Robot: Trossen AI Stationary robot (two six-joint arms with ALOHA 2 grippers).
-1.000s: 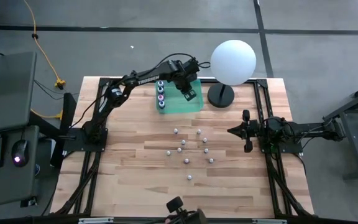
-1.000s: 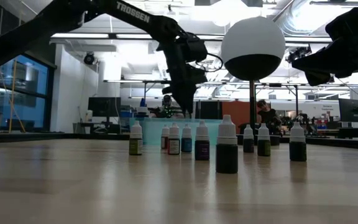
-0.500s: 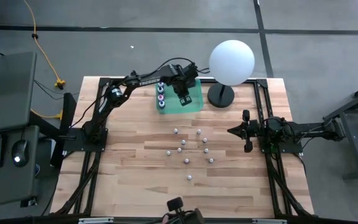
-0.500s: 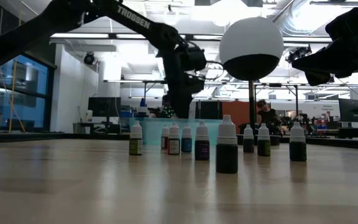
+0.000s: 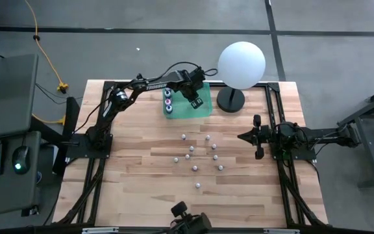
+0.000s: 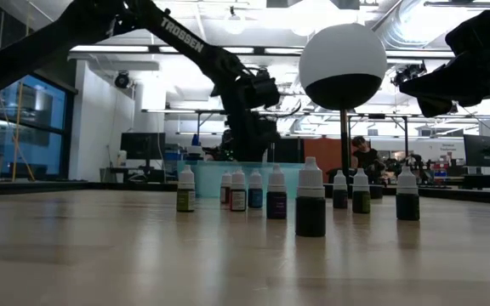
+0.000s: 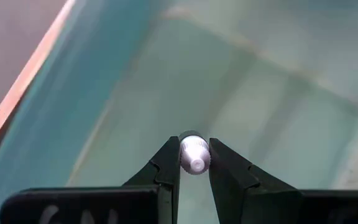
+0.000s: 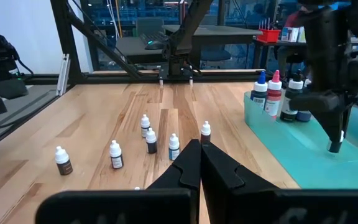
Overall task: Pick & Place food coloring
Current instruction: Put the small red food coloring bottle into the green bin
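My left gripper (image 5: 196, 101) reaches down into the teal tray (image 5: 203, 110) at the table's far middle, shut on a tiny white-capped food coloring bottle (image 7: 194, 158). Several larger bottles (image 5: 168, 99) stand at the tray's left end. Several more small food coloring bottles (image 5: 200, 156) stand upright on the wood in the table's middle, also in the low view (image 6: 310, 204). My right gripper (image 8: 199, 158) waits shut at the table's right side, level, touching nothing. My left gripper pinches the bottle's white cap (image 7: 196, 164) between its two fingertips (image 7: 171, 155). The fingers come from above, slanting down toward the tray's floor. The bottle hangs below them, cap up; whether its base touches the tray floor I cannot tell.
A big white sphere (image 5: 241, 64) on a black base (image 5: 230, 101) stands just right of the tray. Black frame rails run along the table's left and right sides. Bare wood lies near the front edge (image 5: 174, 201).
My left gripper has sunk down into the teal tray with the small bottle still between its fingers. It has kept its tilt and its fingers have stayed shut on the bottle.
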